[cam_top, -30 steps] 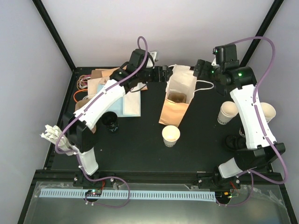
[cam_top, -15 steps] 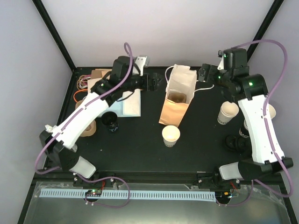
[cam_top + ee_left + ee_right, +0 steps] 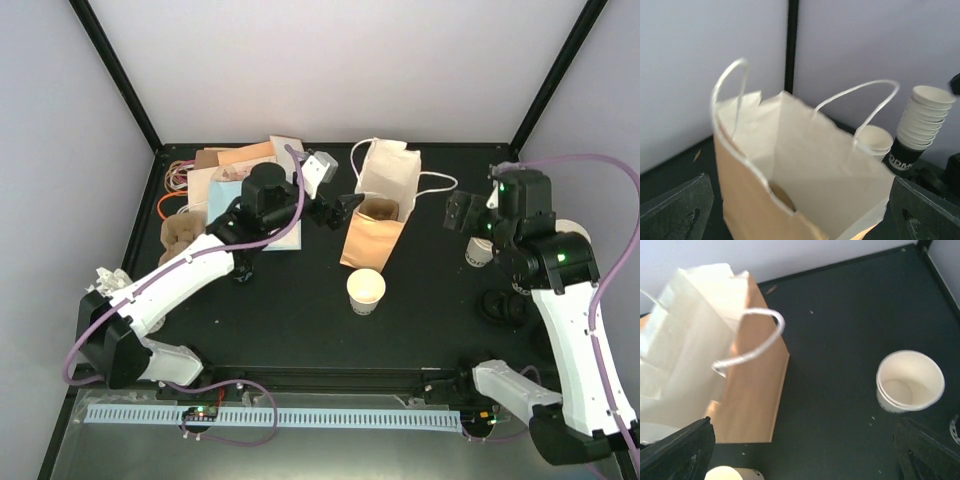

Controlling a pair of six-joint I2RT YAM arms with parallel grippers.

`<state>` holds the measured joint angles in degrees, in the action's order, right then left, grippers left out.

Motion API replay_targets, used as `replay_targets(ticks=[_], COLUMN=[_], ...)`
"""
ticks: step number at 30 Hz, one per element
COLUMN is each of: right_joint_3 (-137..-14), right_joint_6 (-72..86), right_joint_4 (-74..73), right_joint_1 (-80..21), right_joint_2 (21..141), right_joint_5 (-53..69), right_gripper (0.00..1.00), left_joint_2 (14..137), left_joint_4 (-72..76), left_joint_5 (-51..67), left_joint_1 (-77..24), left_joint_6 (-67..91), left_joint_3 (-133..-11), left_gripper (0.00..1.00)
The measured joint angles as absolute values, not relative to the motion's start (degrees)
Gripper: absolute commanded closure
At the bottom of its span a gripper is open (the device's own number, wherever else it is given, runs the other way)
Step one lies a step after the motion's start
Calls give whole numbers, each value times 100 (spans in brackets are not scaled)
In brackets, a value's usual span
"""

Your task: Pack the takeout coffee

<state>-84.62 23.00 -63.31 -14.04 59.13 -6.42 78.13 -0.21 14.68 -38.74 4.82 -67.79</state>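
Takeout coffee [image 3: 498, 306]: upright, open top up, long axis vertical. It sits in front of the paper bag, ahead of the right gripper's fingers. Right arm is nearer. Left gripper [image 3: 338, 207] is well apart, with the paper bag [image 3: 365, 240] between. Both grippers are spread wide and empty.

Brown paper bag [image 3: 747, 390] left, white handle [image 3: 756, 346] looped | white cup [image 3: 910, 381] upright, right, well apart | another cup rim [image 3: 732, 473] bottom edge | dark tabletop [image 3: 840, 320] | end effector [image 3: 802, 426] spread wide
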Motion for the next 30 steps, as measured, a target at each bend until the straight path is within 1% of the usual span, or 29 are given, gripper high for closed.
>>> replay_targets(ticks=[6,10,20,27,30], right_joint_3=[-7356,-6790,-5881,-4899,-4727], right_joint_6=[2840,3376,4270,4816,4915], right_joint_4=[-6504,-6781,-7192,-7284,-7286], right_joint_1=[-1404,-1404,-1404,-1347,-1267], right_joint_2=[5000,4480,4160,4305,4274], right_joint_5=[-1122,-1417,-1745,-1610,-1599], right_gripper=[0,1,0,0,0], left_joint_2=[7854,8241,8718,9087,9098], left_joint_4=[740,609,598,471,484], left_joint_5=[1730,1826,1844,1831,1833], left_joint_1=[-4064,-4104,-4134,-4134,-4134], left_joint_6=[-104,-364,-692,-762,-801], left_joint_3=[-6707,-7052,-7203,-7629,-7634], left_gripper=[1,1,1,1,1])
